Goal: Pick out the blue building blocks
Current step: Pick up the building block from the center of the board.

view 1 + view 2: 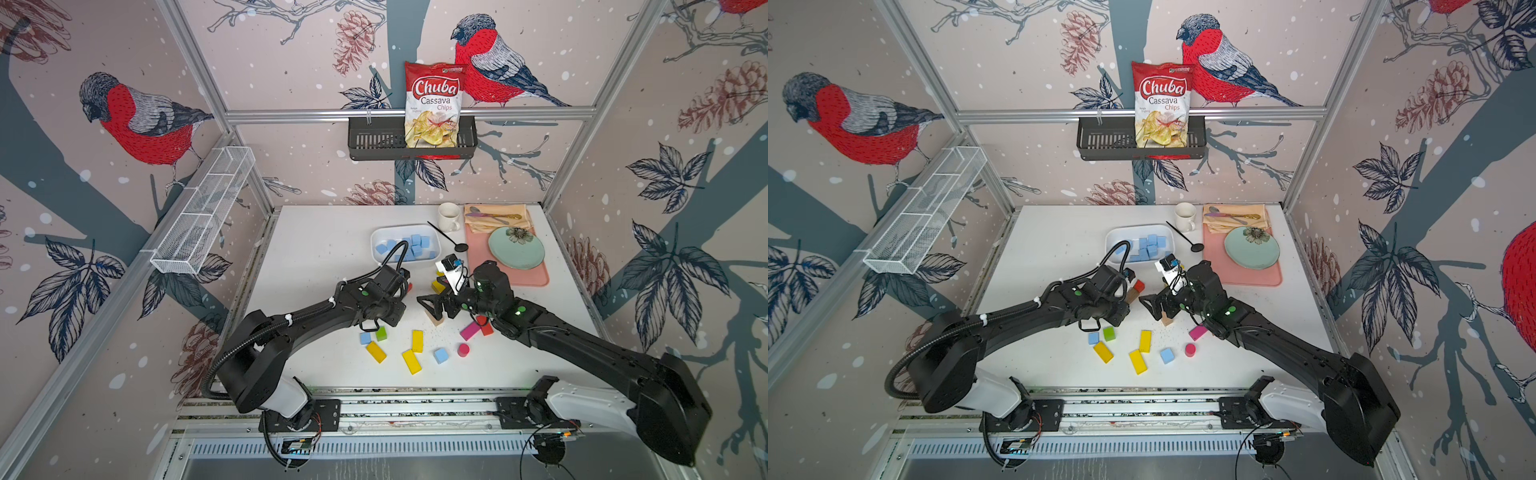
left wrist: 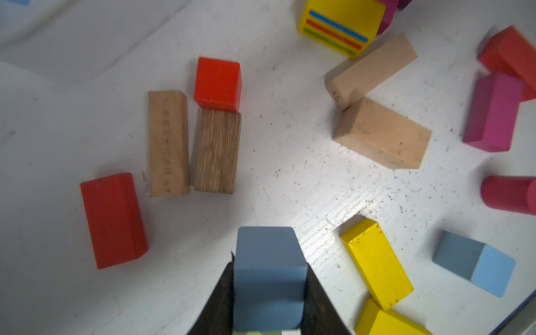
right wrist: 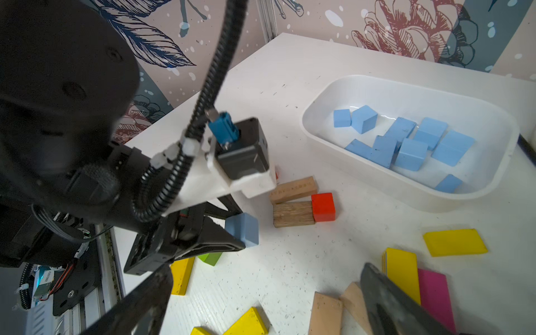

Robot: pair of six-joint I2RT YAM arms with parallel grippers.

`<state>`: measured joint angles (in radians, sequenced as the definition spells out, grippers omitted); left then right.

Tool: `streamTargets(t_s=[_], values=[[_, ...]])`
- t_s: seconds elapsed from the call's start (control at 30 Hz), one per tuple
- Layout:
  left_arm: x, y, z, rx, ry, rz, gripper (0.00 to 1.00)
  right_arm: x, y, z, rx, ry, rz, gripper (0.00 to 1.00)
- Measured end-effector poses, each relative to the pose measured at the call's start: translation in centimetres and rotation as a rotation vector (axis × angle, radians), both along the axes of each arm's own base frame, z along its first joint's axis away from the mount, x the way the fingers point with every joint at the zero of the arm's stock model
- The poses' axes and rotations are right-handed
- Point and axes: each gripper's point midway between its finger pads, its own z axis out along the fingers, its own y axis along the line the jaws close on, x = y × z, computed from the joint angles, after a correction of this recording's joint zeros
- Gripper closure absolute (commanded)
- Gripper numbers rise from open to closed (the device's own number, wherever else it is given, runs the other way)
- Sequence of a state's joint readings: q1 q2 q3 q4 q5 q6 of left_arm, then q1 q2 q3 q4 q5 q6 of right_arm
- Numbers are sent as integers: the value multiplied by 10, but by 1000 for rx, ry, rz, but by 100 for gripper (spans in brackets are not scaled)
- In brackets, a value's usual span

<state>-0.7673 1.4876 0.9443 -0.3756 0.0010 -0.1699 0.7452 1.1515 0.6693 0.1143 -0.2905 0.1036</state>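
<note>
My left gripper [image 2: 269,265] is shut on one of the blue building blocks [image 2: 269,275], held a little above the table; the right wrist view shows that block [image 3: 243,229] between black fingers [image 3: 216,236]. In both top views the left arm hides it. Two more blue blocks [image 1: 365,337] [image 1: 440,355] lie loose near the front, one showing in the left wrist view [image 2: 475,262]. Several blue blocks [image 3: 412,145] [image 1: 415,245] lie in a white bin [image 3: 319,110] [image 1: 376,237]. My right gripper [image 3: 266,268] [image 1: 438,309] hangs wide open over tan wooden blocks [image 3: 324,313], holding nothing.
Yellow [image 1: 417,340], green [image 1: 381,333], pink [image 1: 469,330], red [image 2: 113,220] and tan wooden [image 2: 169,143] blocks are scattered around both grippers. At the back right are a mug [image 1: 449,216], a black spoon [image 1: 449,239] and a green plate [image 1: 515,249] on a pink mat [image 1: 534,278].
</note>
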Motion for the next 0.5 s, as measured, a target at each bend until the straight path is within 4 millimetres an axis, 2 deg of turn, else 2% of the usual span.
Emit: streamTargets(t_s=[0.27,0.5], values=[[53,-7,54,-65,-178,127,100,3,-2,3,4,-18,-21,1],[107,-13,82,-125,-254,238,100,6,-6,4,-2,-29,-45,1]])
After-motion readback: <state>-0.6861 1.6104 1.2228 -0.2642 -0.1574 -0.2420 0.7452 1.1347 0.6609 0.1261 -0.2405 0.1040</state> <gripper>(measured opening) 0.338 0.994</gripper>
